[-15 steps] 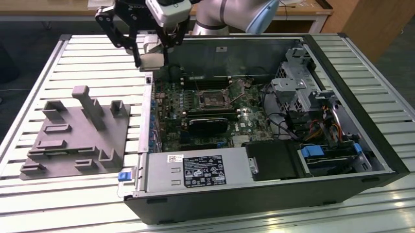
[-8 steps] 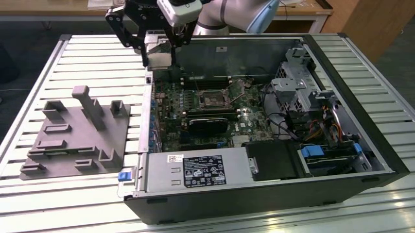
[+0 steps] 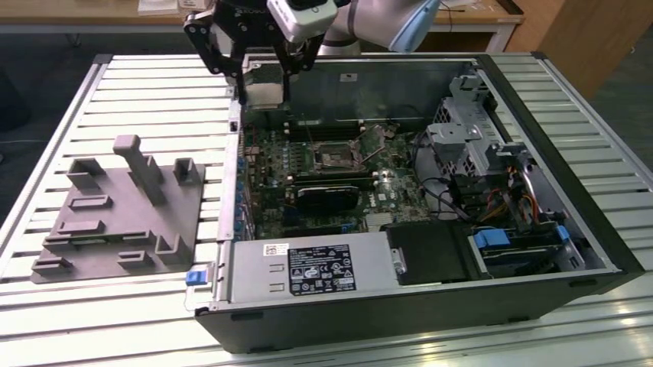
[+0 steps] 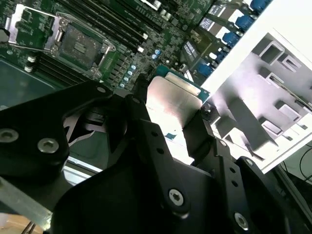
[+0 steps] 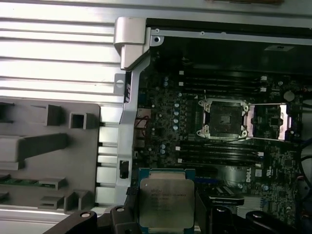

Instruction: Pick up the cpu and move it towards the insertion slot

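Note:
My gripper (image 3: 262, 75) is shut on the cpu (image 3: 263, 90), a flat silvery-beige square chip held by two opposite edges. It hangs in the air above the open case's wall on the exterior view's left, near the back corner. In the first wrist view the cpu (image 5: 165, 201) sits between the black fingers (image 5: 130, 210). In the second wrist view the cpu (image 4: 171, 100) is clamped in the same way. The insertion slot (image 3: 336, 154) is a silver-framed square socket with a dark centre on the motherboard, well apart from the chip. Both wrist views show the insertion slot (image 5: 224, 118) (image 4: 80, 46) uncovered, its lid swung aside.
A grey plastic fixture (image 3: 118, 214) with upright blocks lies on the slatted metal table (image 3: 153, 84), on the exterior view's left of the computer case (image 3: 429, 306). Inside the case are memory slots, a black card (image 3: 329, 200), a power supply (image 3: 306, 269), drive cages (image 3: 464, 138) and cables.

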{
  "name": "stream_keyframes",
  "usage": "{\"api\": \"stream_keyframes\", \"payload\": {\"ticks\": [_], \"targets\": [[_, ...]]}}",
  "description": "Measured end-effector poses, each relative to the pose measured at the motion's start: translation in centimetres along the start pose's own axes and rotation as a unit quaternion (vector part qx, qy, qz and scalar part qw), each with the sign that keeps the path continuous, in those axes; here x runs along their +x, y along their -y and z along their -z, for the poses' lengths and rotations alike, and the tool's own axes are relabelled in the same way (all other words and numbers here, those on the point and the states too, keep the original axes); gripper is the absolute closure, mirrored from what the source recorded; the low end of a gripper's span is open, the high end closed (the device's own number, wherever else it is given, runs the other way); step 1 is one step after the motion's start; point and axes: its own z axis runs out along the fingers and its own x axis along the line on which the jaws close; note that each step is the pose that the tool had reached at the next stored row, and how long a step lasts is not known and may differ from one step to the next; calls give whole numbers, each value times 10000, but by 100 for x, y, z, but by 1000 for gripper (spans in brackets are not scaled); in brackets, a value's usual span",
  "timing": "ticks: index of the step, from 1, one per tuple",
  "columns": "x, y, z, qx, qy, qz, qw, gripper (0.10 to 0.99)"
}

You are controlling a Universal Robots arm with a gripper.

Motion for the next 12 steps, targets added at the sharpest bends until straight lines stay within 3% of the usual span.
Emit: {"api": "stream_keyframes", "payload": {"ticks": [12], "targets": [[-253,-14,-17,0,0,0,10000,545]]}}
